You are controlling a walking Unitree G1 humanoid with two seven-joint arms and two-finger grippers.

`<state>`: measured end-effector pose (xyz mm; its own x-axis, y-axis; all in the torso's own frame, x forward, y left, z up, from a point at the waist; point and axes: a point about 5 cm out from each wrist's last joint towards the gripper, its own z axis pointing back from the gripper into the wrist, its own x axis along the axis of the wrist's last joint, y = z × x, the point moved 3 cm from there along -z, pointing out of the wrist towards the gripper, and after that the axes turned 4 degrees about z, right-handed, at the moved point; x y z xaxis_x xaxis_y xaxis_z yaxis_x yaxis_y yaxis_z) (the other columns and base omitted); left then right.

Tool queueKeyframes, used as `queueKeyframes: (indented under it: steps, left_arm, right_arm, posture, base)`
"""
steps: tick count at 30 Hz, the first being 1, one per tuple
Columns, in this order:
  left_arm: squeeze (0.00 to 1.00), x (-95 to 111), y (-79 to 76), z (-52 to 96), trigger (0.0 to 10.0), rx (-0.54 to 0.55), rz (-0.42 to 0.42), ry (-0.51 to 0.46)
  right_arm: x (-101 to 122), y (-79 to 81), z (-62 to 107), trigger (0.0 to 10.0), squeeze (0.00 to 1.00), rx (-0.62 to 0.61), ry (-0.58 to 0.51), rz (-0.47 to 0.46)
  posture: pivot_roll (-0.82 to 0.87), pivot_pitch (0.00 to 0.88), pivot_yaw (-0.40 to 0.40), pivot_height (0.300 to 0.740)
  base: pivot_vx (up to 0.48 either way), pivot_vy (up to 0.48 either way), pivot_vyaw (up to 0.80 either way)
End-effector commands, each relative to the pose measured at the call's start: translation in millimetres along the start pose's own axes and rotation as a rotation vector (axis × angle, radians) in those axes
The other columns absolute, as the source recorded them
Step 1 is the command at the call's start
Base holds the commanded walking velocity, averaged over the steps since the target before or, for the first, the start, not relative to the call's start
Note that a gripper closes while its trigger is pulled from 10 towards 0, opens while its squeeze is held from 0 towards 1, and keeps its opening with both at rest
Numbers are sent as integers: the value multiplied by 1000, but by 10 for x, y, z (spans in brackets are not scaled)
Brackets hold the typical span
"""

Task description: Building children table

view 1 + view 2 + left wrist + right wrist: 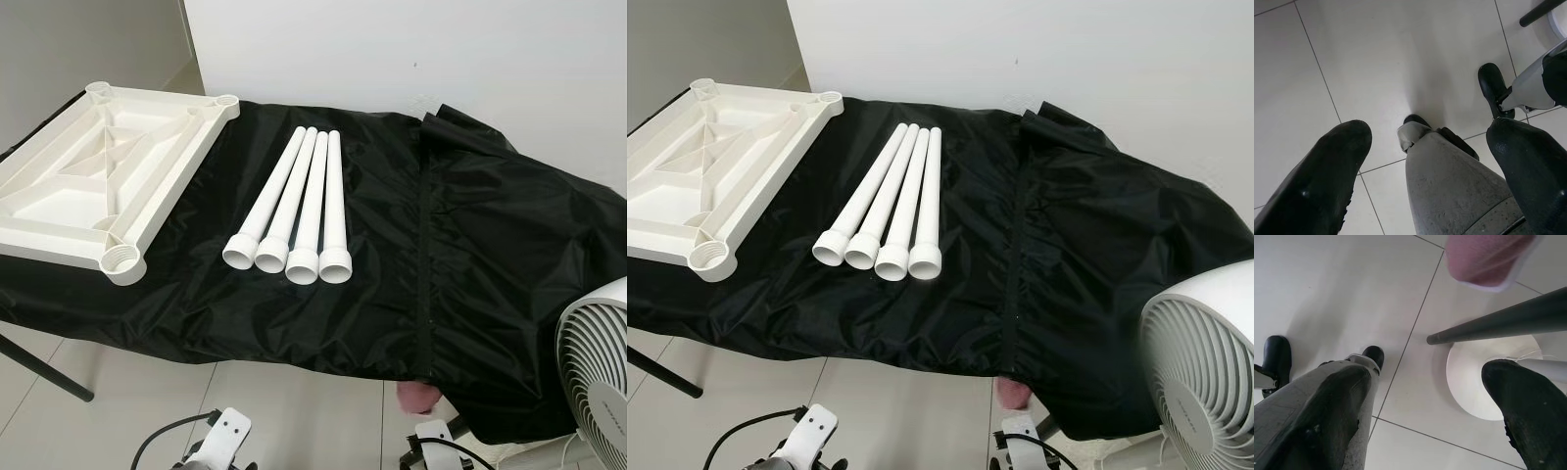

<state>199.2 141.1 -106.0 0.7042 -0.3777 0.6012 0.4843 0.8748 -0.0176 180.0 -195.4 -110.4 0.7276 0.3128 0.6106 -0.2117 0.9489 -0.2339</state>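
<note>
Both grippers hanging low, left gripper and right gripper with fingers apart, holding nothing, pointed at floor tiles. Ahead and above, four white table legs lying side by side on black cloth, long axes running away from robot, threaded ends nearest; upturned tabletop just left. Left arm probably nearer.

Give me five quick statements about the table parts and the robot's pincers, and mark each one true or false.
1. Four white table legs lie side by side on the black cloth. True.
2. The white tabletop lies with its ribbed underside up. True.
3. One leg is already screwed into a corner socket. False: every socket in view is empty, and all four legs lie loose.
4. The left pincer grips a leg. False: it hangs open over the tiled floor.
5. The white fan stands on the tabletop. False: it stands to the robot's right, apart from the tabletop.
</note>
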Motion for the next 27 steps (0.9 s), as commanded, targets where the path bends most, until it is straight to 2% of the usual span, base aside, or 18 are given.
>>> queueKeyframes:
  steps: [1,7,15,27]
  left_arm:
    - [0,-87,-16,9,10000,7,15,32]
    - [0,-109,11,20,10000,16,23,39]
    - [0,-146,47,35,10000,35,73,46]
    - [0,-154,70,37,10000,52,71,57]
  right_arm:
    - [-165,75,44,10000,0,18,60,-1]
    - [-189,78,52,10000,0,23,68,16]
    - [-161,16,38,10000,0,4,66,4]
    - [-169,68,40,10000,0,10,73,16]
  posture:
    - [-101,28,17,740]
    - [-100,22,20,740]
    - [-95,21,29,740]
    - [-94,23,27,740]
  base:
    - [0,0,0]
    - [0,0,0]
    - [0,0,0]
    - [0,22,0]
